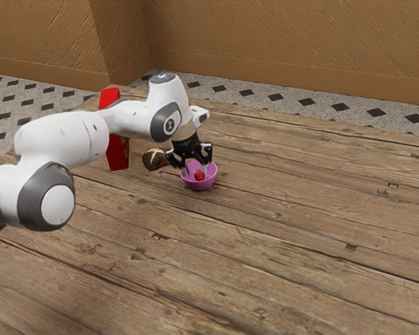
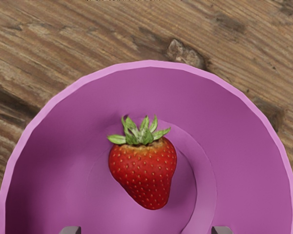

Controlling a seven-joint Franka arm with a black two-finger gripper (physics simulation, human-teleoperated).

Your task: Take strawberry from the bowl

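The gripper (image 1: 195,170) points down over the purple bowl (image 2: 246,146), fingers spread apart, the strawberry (image 2: 144,170) lying below it.

The white arm (image 1: 63,139) reaches in from the exterior view's left, bent at its joints, its wrist (image 1: 169,112) turned downward, and the black gripper (image 1: 196,172) hangs below it, pointing down, its two fingers (image 1: 209,153) spread well apart
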